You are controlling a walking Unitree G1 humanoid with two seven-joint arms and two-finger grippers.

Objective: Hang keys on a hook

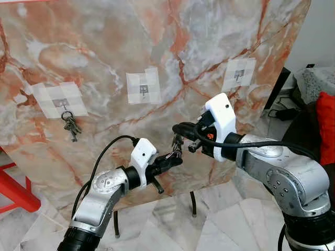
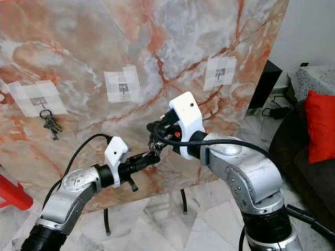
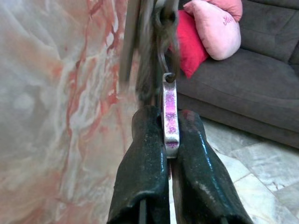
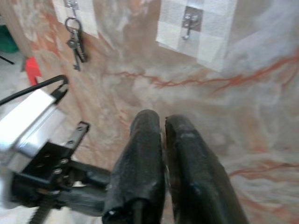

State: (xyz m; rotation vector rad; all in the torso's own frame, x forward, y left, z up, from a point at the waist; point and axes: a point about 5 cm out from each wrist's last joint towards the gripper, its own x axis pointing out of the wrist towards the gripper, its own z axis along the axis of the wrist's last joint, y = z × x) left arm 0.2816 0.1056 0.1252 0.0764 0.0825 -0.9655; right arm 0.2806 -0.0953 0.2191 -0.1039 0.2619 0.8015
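A bunch of keys (image 1: 178, 142) hangs between my two grippers in front of a marble board (image 1: 104, 42). My left gripper (image 1: 175, 158) is shut on one flat key (image 3: 170, 93) from below. From above, my right gripper (image 1: 178, 129) is shut at the bunch's ring, with its fingers (image 4: 145, 140) pressed together. The board carries three small hooks on checkered patches. The middle hook (image 1: 143, 90) and the right hook (image 1: 239, 75) are bare. Another key bunch (image 1: 71, 127) hangs on the left hook (image 1: 62, 103). Both grippers are below and between the middle and right hooks.
The board stands on thin dark legs (image 1: 192, 204) over a tiled floor. A red frame (image 1: 15, 188) is at the lower left. A dark sofa (image 3: 243, 84) with red (image 1: 327, 125) and pink (image 3: 217, 28) cushions stands to the right.
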